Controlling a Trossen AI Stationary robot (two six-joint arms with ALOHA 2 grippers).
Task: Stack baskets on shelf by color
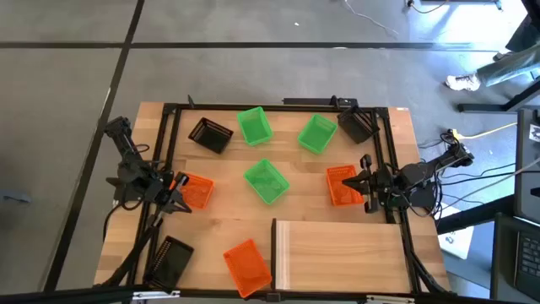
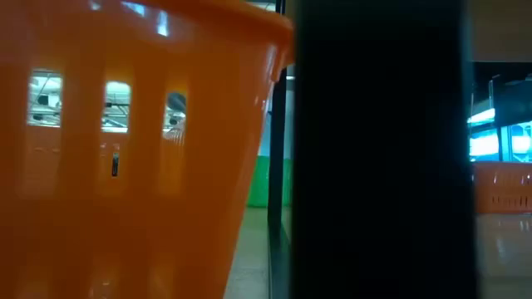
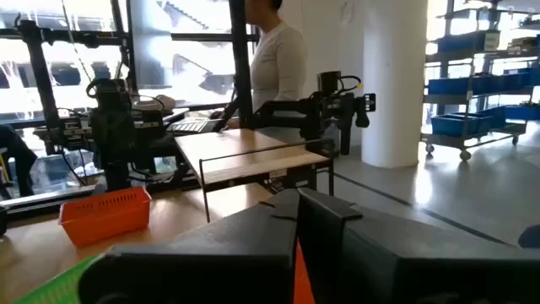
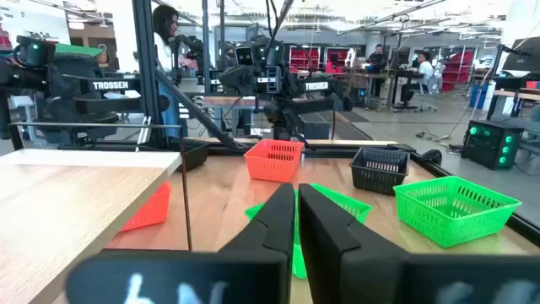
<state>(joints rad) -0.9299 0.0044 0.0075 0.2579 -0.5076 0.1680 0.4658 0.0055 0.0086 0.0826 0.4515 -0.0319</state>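
Right gripper (image 1: pixel 364 183) sits pinched nearly shut, holding nothing, well above an orange basket (image 1: pixel 341 185), which lies toward table centre; the bare shelf (image 1: pixel 337 253) is just beside. Left gripper (image 1: pixel 173 187), shut and empty, hovers well above the table near another orange basket (image 1: pixel 196 191).

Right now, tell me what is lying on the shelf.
Nothing shows on the shelf: its pale board is bare in the high view. All baskets sit on the tabletop; the nearest, an orange basket, lies beside it. Its underside is hidden.
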